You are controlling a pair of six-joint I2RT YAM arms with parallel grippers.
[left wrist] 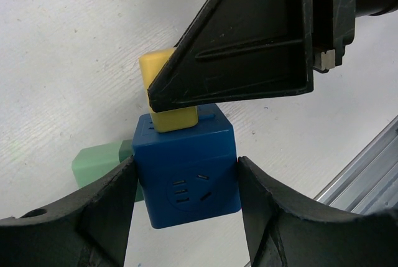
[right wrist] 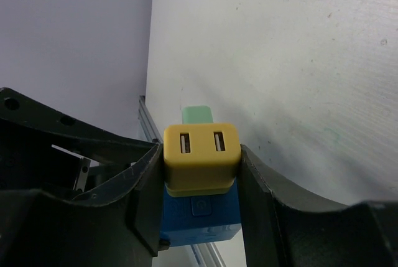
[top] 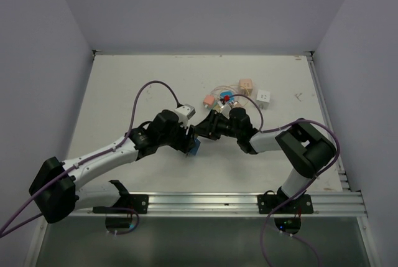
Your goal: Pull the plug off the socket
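White table [top: 124, 93] — left tool [left wrist: 185, 187] grips blue socket [left wrist: 186, 167], right tool [right wrist: 200, 175] clamps yellow plug [right wrist: 200, 155]; next I pull it straight out.

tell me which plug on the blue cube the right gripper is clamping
The yellow plug, pinched by the right gripper. The green plug sticks out of another face of the blue cube, with nothing gripping it.

The matte black left gripper [left wrist: 186, 173] and right gripper [right wrist: 200, 155] cap arms of white shells [top: 99, 156], chunky black joints [top: 311, 152] and purple cables [top: 155, 83].
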